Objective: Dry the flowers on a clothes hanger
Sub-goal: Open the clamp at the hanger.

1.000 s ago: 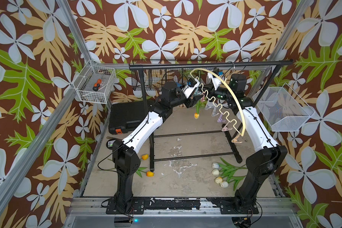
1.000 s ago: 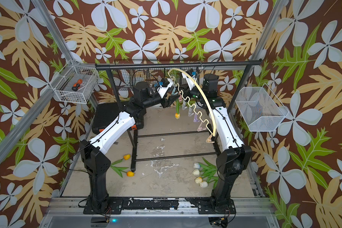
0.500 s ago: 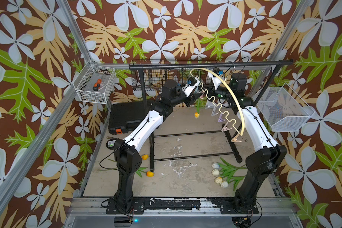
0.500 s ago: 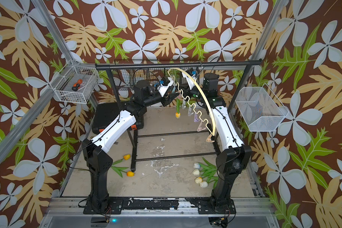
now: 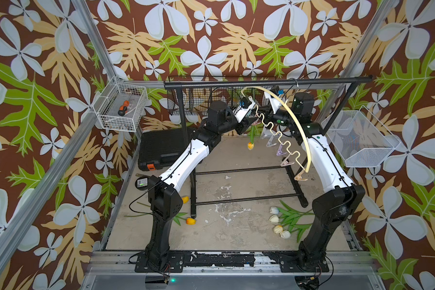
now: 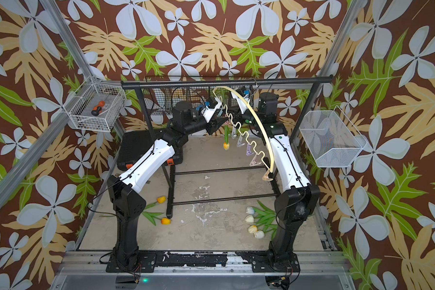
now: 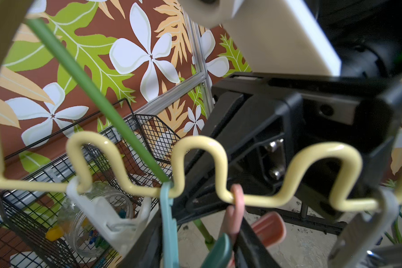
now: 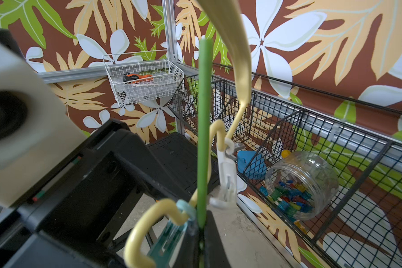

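Rack rail (image 5: 211,84) carries cream hanger (image 7: 196,139), hooked right of centre. Orange tulip (image 5: 250,145) dangles head-down, stem clamped in right gripper (image 8: 201,232). Left gripper (image 7: 195,243) half-closed around teal clothespin (image 7: 168,220) (grip unclear): squeeze pin wide before seating stem.

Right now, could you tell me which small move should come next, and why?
Probably ease the right gripper toward the teal clothespin so the orange tulip's stem slides into it: the stem is gripped and stands right beside that pin on the clothes hanger.
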{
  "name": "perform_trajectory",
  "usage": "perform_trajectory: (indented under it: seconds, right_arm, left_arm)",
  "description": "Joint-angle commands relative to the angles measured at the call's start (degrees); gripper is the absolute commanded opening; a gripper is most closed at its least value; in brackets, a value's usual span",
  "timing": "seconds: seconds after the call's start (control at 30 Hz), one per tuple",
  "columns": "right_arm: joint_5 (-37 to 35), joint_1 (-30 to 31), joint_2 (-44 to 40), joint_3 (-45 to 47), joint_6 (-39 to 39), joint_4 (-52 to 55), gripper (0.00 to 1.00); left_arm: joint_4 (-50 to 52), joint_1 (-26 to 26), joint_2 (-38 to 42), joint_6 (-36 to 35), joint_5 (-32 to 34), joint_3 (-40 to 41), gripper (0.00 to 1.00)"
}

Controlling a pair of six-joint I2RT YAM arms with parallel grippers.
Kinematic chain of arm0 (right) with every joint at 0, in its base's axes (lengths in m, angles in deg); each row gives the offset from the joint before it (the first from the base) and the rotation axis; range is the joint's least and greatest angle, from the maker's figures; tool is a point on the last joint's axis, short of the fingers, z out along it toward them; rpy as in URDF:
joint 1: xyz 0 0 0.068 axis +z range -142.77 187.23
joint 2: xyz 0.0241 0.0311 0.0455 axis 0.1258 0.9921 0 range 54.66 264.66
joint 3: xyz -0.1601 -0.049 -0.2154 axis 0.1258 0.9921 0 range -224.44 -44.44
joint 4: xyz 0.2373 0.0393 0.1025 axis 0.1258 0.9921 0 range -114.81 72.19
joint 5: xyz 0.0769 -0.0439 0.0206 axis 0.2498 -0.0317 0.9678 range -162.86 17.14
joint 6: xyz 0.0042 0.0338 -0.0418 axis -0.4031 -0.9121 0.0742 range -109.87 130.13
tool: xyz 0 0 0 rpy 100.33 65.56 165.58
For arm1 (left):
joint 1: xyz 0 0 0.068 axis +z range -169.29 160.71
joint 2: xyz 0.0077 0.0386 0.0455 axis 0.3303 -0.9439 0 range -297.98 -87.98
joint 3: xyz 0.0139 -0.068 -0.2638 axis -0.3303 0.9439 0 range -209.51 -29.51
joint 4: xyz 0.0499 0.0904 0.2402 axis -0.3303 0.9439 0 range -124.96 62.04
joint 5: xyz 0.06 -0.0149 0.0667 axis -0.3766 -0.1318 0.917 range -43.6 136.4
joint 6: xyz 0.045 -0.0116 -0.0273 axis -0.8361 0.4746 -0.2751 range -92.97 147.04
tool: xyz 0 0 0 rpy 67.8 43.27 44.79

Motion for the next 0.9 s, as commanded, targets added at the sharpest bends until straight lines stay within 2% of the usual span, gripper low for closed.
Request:
perform_trajectory:
  seconds: [0.0,0.1,0.2,0.27,0.6,0.87]
  right_arm:
    - [-0.5,0.1,0.3,-0.8,0.6,0.0,0.0]
    - [-0.9,0.1,0.4,-1.0,0.6,0.1,0.0]
    - [-1.1,0.1,0.6,-1.2,0.6,0.3,0.0]
    - [-1.1,0.0,0.7,-1.2,0.6,0.4,0.0]
    - [-0.6,0.1,1.3,-2.1,0.5,0.9,0.0]
    - [-0.5,0.1,1.4,-2.4,0.3,0.9,0.0]
  left_arm:
    - [-0.4,-0.1,1.2,0.2,-0.1,0.7,0.45]
    - [-0.5,-0.2,1.8,0.2,-0.3,1.6,0.43]
    - [-0.4,-0.2,2.7,0.5,0.1,2.5,0.55]
    - [0.1,-0.2,3.2,0.2,0.2,2.8,0.57]
    - [5.3,-0.2,1.1,-3.6,-0.3,-2.2,0.52]
    - [5.5,-0.2,0.0,-3.7,2.4,-2.2,0.52]
